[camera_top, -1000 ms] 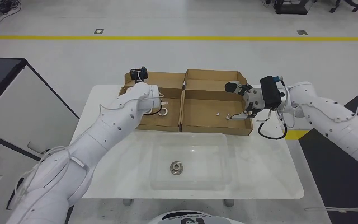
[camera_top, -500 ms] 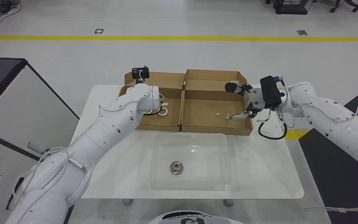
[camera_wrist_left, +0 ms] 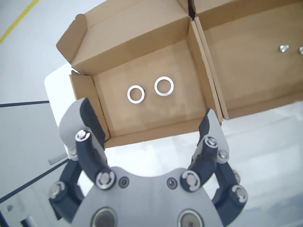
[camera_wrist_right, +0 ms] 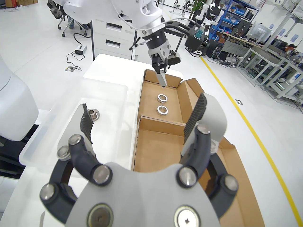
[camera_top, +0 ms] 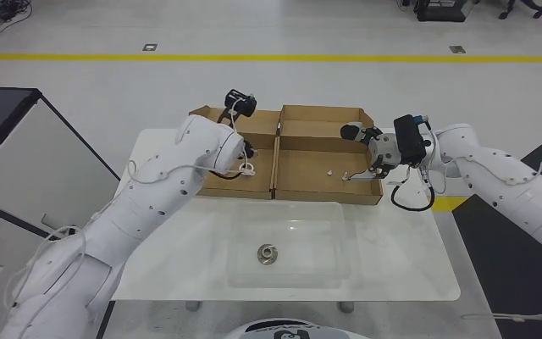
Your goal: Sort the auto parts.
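Sitting in the clear tray (camera_top: 332,269) on the surface (camera_top: 406,254), the small metal part (camera_top: 268,252) looks hard, smooth and heavy, so pinch its raised middle, while the left tool (camera_wrist_left: 146,112) and right tool (camera_wrist_right: 143,101) hang wide open and empty over the cardboard boxes (camera_top: 313,174).

Two open cardboard boxes are counted, set side by side along the far edge of the tabletop (camera_top: 398,254): the left box (camera_wrist_left: 153,114) and the right box (camera_top: 309,174). Two flat metal rings are counted in the left box, the first ring (camera_wrist_left: 136,94) just beside the second ring (camera_wrist_left: 164,86). Two small bolts are counted in the right box, the first bolt (camera_wrist_left: 283,48) near the second bolt (camera_wrist_left: 300,50). One clear plastic bin (camera_top: 313,233) is counted near the front edge. One round metal bushing (camera_top: 268,252) is counted inside it.
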{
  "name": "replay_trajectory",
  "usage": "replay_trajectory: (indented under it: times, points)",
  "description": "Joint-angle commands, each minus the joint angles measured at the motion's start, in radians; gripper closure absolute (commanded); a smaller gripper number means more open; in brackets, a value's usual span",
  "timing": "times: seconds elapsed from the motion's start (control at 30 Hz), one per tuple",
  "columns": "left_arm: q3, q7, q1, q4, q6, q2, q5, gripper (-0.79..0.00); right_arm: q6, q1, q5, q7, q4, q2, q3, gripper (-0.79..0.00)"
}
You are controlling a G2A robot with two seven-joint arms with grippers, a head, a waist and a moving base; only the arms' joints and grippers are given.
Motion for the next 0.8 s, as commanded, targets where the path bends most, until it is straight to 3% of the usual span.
replay_trajectory:
  times: [0.0,0.3,0.43,0.77]
  points:
    - [-0.011,-0.031,0.016,-0.061,-0.045,0.007,0.014,-0.785,0.0,0.0,0.0,0.0,0.0,0.0,0.0,-0.785]
    - [-0.028,-0.119,0.089,-0.231,-0.284,0.028,-0.021,-0.785,0.0,0.0,0.0,0.0,0.0,0.0,0.0,-0.785]
    - [-0.007,-0.119,0.107,-0.226,-0.354,0.035,-0.045,-0.785,0.0,0.0,0.0,0.0,0.0,0.0,0.0,-0.785]
    - [0.064,-0.119,0.083,-0.213,-0.352,0.045,-0.19,-0.785,0.0,0.0,0.0,0.0,0.0,0.0,0.0,-0.785]
